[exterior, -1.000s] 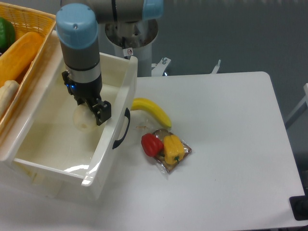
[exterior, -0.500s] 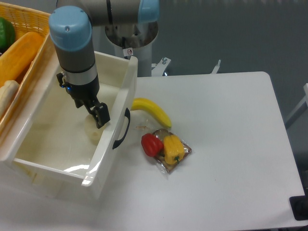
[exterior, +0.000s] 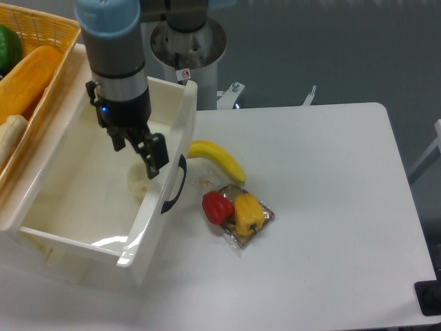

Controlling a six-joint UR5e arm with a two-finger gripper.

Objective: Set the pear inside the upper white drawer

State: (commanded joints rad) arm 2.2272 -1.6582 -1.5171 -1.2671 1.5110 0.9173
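Pear in the upper white drawer, pincer above it

The pear [exterior: 138,185] lies on the floor of the upper white drawer [exterior: 180,131], just below and left of the pincer [exterior: 145,155], against the handle-side wall. Pincer state: open. The pear's axis and stem direction are unreadable.

The upper white drawer [exterior: 103,207] is open at the top, so entry is from above; its tall walls block any sideways approach. Inside it, the gripper [exterior: 141,155] and the pear [exterior: 136,185] fill the corner by the handle, while the rest of the floor lies bare. Left of the drawer, the woven basket [exterior: 41,31] presses against its wall. Right of the drawer, near the handle, a banana [exterior: 219,158] and packaged peppers [exterior: 238,212] lie on the table [exterior: 331,207]; beyond them the tabletop is bare.
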